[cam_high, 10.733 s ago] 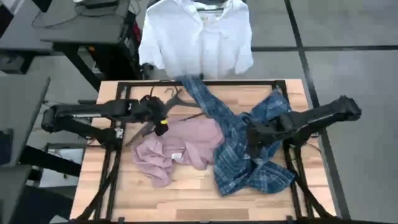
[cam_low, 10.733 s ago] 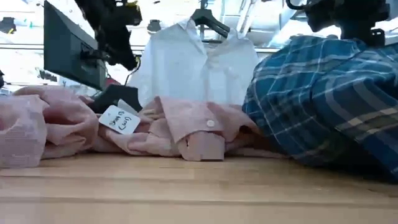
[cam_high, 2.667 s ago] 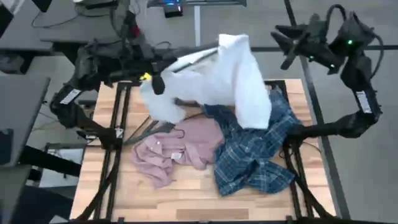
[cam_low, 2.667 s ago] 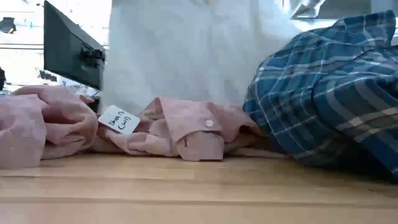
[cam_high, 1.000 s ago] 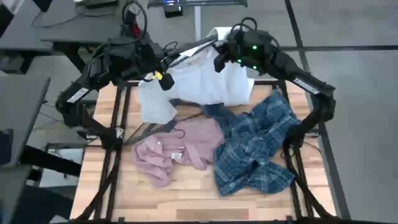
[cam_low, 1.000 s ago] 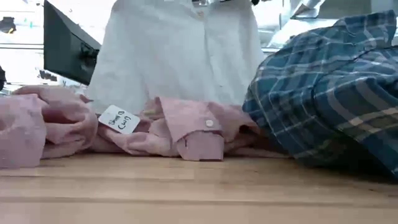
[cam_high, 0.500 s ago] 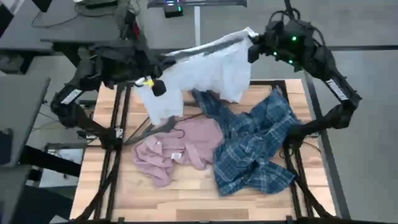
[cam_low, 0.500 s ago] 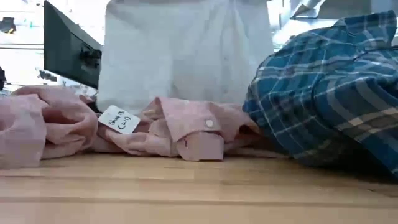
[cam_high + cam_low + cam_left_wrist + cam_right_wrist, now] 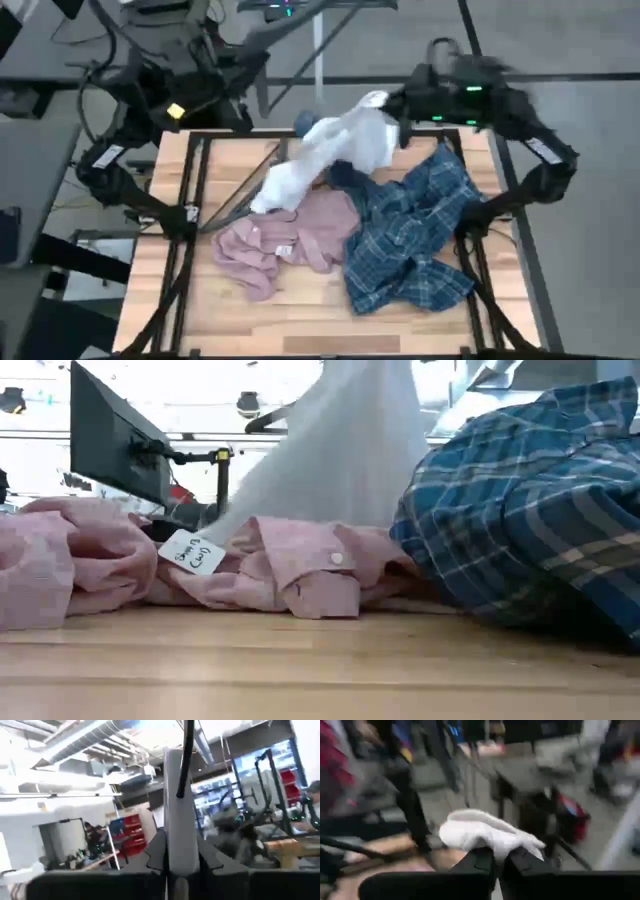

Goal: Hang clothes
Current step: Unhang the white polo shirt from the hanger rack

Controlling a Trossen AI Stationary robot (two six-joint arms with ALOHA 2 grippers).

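The white shirt (image 9: 335, 150) is off the rail and half in the air. It hangs in a slack diagonal across the upper middle of the high view, its top end pinched near the right gripper (image 9: 398, 102) at the upper right, and its lower end trailing down to touch the desk (image 9: 300, 320) beside the pink shirt (image 9: 280, 240). In the right wrist view the jaws of that gripper are pressed together on a bunched white fold (image 9: 490, 832), so the right arm alone seems to carry the shirt.

The left gripper (image 9: 181, 870), up at the upper left of the high view and off behind the desk's back edge, is nearly closed on a thin dark hanger wire (image 9: 186, 760) that rises from between its jaws. No cloth is on it that I can see.

The plaid shirt (image 9: 410, 235) lies heaped at the right middle of the desk and the pink one crumpled at centre left, both untouched; from the low view they fill the foreground with the white cloth (image 9: 350, 450) draping down behind them.

I judge this to be the late stage of taking the white shirt off its hanger: shirt and hanger are held apart. The next move calls for laying the shirt down on the desk.
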